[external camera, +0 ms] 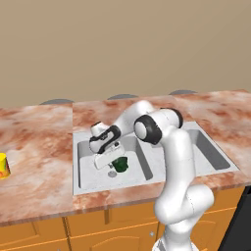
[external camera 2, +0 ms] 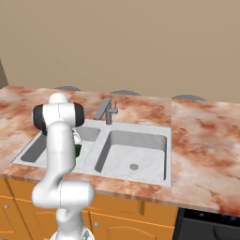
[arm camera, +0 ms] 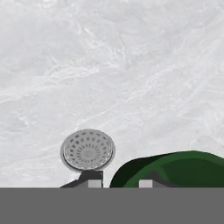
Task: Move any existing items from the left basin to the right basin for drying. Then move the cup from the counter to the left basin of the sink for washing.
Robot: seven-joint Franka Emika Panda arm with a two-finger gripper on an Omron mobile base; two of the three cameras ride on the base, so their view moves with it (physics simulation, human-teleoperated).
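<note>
a marbled reddish-brown bench (external camera: 39, 147) over orange cabinets (external camera: 98, 225) runs along a plain tan wall (external camera: 122, 44); the grey double sink (external camera 2: 101, 136) has its faucet (external camera 2: 107, 110) at the back; the yellow cup (external camera: 4, 165) stands far left on the bench; the green utensil (external camera: 120, 164) sits in the left basin (external camera: 88, 171) near the drain (arm camera: 87, 149), its axis unclear; the gripper (external camera: 112, 162) is low over it, whether the jaws pinch it cannot be told.

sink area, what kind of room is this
A rendered kitchen, most likely: a double sink with a faucet set in a marbled counter over orange cabinets.
</note>
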